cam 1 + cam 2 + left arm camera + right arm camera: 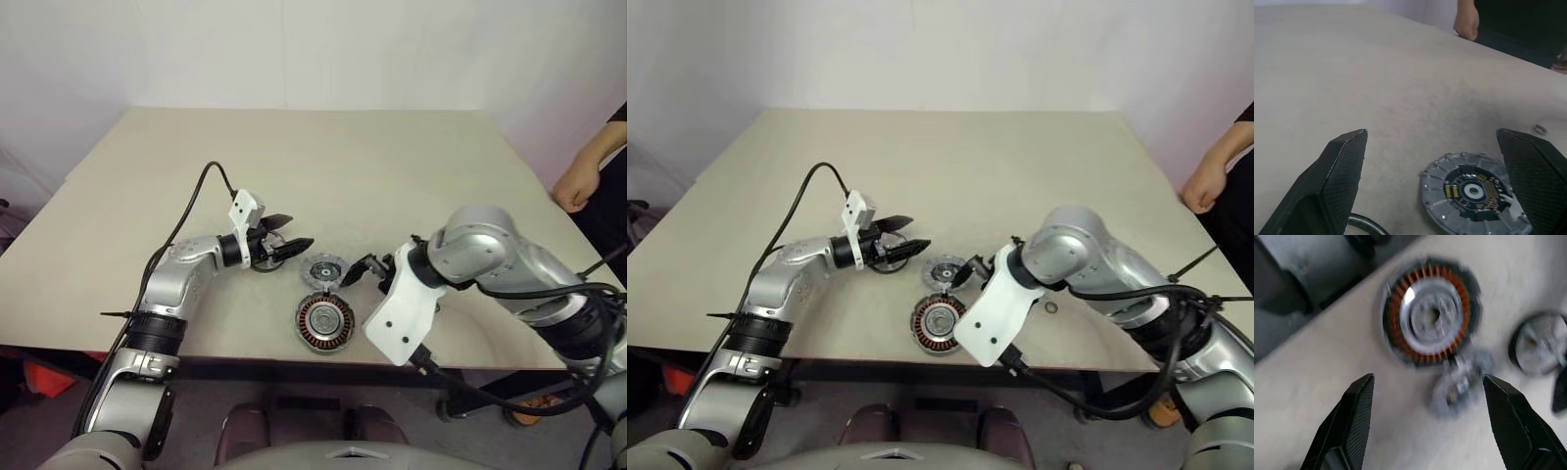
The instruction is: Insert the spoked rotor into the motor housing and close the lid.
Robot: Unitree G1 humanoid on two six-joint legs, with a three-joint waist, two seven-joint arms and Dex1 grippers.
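Two tools are hanging with fingers apart, neither one gripping anything. Nearest the front edge of the worktop (343, 157), the motor housing (325, 320) is lying copper windings up. Just behind it the lid is lying flat. The right tool (361, 268) is tilting down just beside the lid; the left tool (294, 233) is hovering at the spoked rotor on the other side. Risk, as I am judging it: a thin flat disc is offering little edge, so slanted fingers could skid it into the housing. A person's hand (576, 184) is resting at the far right edge.
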